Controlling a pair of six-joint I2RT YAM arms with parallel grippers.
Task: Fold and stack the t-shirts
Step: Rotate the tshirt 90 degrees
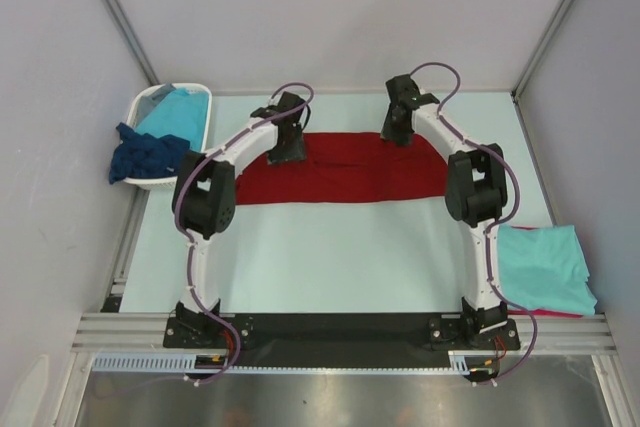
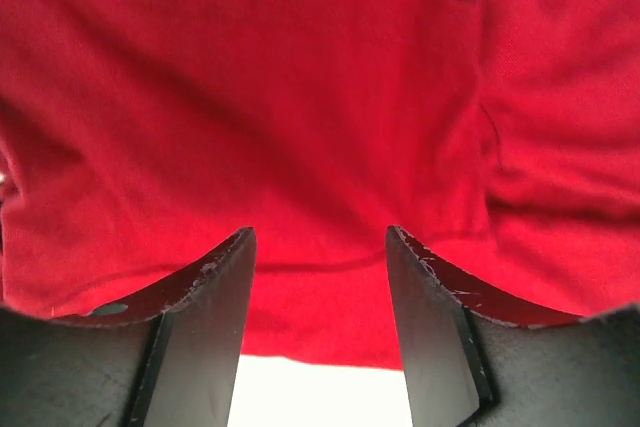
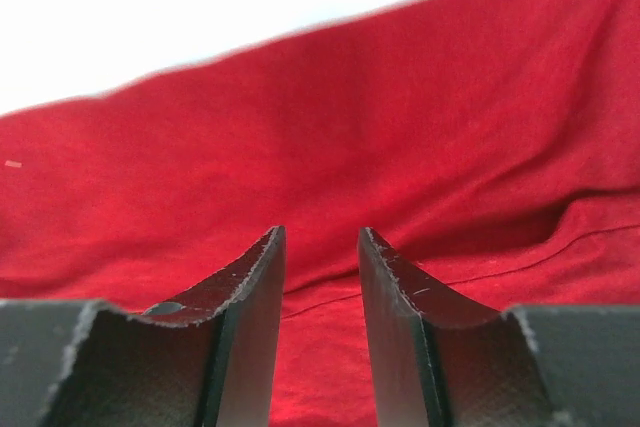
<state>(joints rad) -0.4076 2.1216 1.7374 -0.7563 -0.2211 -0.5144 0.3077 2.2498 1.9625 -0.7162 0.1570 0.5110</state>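
Note:
A dark red t-shirt (image 1: 350,179) lies flat as a long folded band across the far half of the table. My left gripper (image 1: 285,150) hovers over its far left part, and my right gripper (image 1: 398,131) over its far right edge. In the left wrist view the gripper (image 2: 320,232) stands open, with red cloth (image 2: 300,97) below and nothing between the fingers. The right gripper (image 3: 320,230) is also open in its wrist view, above the red cloth (image 3: 420,137), and it holds nothing.
A white basket (image 1: 143,107) at the far left holds a turquoise shirt (image 1: 178,109), with a navy shirt (image 1: 147,155) draped over its rim. At the near right a folded turquoise shirt (image 1: 545,265) lies on a red one (image 1: 560,314). Grey walls enclose the table (image 1: 330,257).

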